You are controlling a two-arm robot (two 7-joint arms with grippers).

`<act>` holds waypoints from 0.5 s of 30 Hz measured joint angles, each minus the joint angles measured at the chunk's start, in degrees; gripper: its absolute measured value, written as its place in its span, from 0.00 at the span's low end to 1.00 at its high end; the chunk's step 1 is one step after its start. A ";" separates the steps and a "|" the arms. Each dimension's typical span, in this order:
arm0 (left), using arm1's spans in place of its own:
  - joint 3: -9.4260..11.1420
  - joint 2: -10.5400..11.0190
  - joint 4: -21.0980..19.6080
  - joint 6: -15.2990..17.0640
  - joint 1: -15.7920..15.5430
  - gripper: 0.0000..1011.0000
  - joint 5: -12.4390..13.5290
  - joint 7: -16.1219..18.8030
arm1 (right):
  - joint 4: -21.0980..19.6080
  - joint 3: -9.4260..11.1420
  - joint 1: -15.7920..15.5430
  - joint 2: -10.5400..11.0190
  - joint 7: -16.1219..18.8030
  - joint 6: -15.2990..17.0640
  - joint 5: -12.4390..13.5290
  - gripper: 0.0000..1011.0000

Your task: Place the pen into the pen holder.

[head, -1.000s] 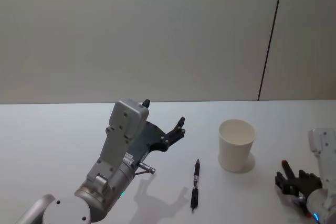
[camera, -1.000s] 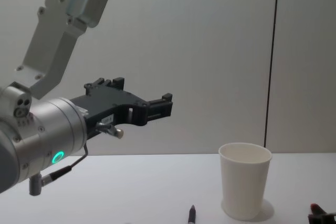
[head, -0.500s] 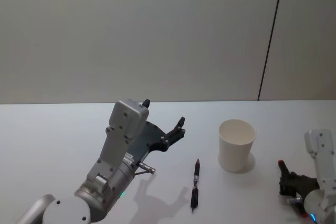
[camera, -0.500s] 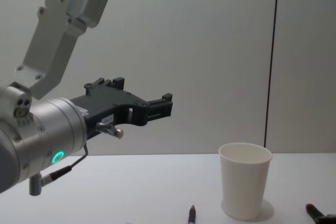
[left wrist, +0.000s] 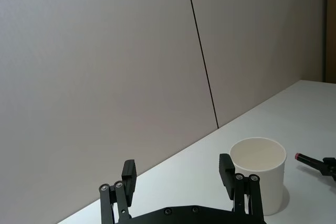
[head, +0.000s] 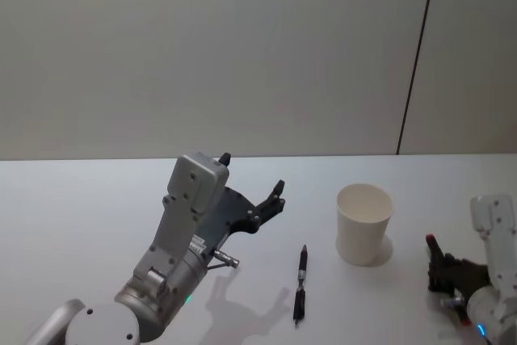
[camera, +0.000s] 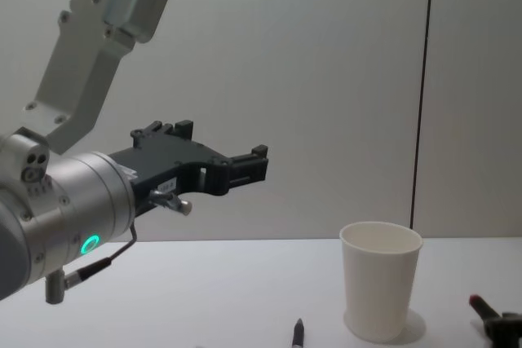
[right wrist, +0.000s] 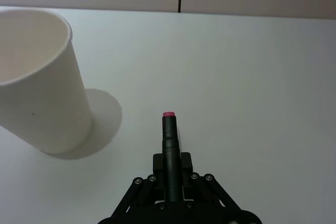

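Two pens: right pincer (right wrist: 170, 162) pinches our red-tipped pen (right wrist: 169, 129), tip forward beside pen holder (right wrist: 42, 93); head view adds black pen (head: 300, 284); left pincer (head: 252, 174) spread

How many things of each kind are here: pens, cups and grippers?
Pens: 2 (a black pen lying on the table; a red-tipped pen held in the right gripper)
Paper cups: 1 (the white pen holder, upright)
Grippers: 2 (right, shut on its pen; left gripper, open above the table)
Total: 5

White table (head: 89, 199); pen holder (head: 363, 225) upright; pen (head: 300, 283) flat
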 joint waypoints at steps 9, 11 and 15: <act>0.00 0.00 0.00 0.00 0.00 0.99 0.00 0.00 | -1.63 0.27 -0.75 0.34 1.05 -4.87 -0.30 0.17; 0.00 0.00 0.00 0.00 0.00 0.99 0.00 0.00 | -2.04 0.34 -0.96 0.44 1.48 -6.51 -0.41 0.17; 0.00 0.00 0.00 0.00 0.00 0.99 0.00 0.00 | -2.88 0.52 -1.33 0.68 2.35 -9.88 -0.60 0.17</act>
